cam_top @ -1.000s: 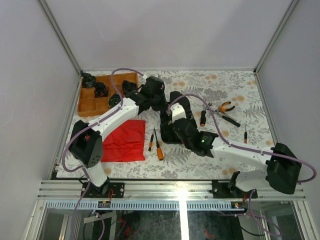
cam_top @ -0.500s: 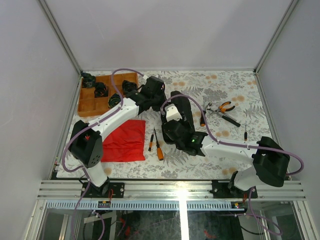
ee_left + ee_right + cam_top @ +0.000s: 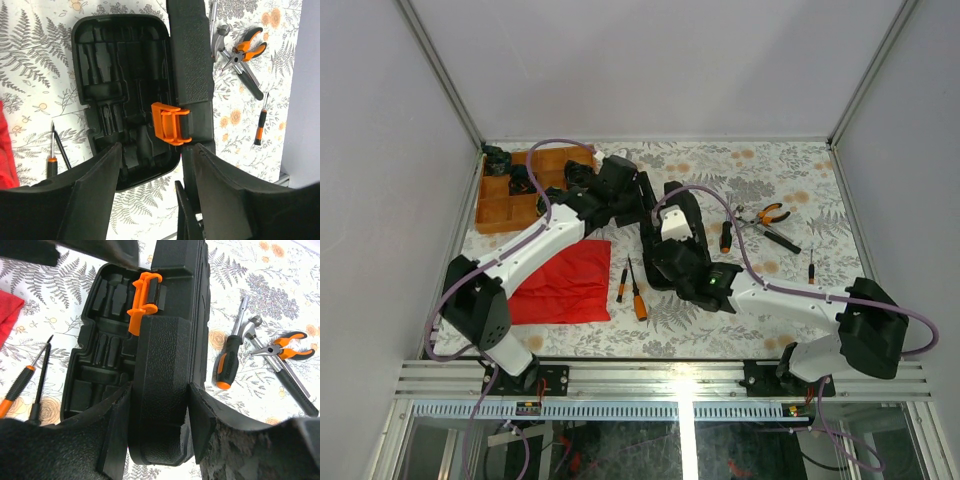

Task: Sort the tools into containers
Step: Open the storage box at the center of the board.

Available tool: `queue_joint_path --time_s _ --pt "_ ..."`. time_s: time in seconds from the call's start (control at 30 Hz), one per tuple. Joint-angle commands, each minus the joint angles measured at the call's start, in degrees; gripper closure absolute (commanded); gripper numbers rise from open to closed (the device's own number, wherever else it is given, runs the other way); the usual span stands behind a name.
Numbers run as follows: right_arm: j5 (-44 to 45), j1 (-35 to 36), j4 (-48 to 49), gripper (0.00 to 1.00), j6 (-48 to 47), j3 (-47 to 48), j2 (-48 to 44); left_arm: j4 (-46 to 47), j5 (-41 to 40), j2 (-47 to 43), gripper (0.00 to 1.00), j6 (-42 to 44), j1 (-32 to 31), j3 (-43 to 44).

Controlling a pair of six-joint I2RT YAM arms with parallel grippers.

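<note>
Your right gripper (image 3: pixel 160 390) is clamping the black rounded plastic tool case (image 3: pixel 95 365) by its raised lid; left gripper (image 3: pixel 155 147) is hanging open.

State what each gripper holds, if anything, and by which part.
The right gripper clamps the black ribbed plastic tool case by its raised lid, across its thickness. The left gripper is open beside the orange latch, holding nothing.

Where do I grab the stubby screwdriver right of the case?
By its thick black handle, from straight above, closing across its width: the stubby screwdriver lies flat on the table, bare cloth either side of the handle, and its shaft is much thinner.
</note>
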Motion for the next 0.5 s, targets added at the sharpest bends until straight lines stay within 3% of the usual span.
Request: queue_joint_path --time_s 0.0,0.27,0.47 --pt "0.7 0.0 0.5 0.5 3.9 2.5 -4.4 1.8 -4.3 -4.1 0.41 0.4 0.6 -3.1" --pt "-3.7 -1.8 -0.8 0.51 6.9 2.1 -8.6 5.5 -5.6 -3.3 0.41 1.0 1.6 -12.0" --pt "-11.0 -6.4 -0.7 0.51 11.1 -1.3 -13.0 7.4 -3.4 2.2 0.46 2.5 1.8 -12.6"
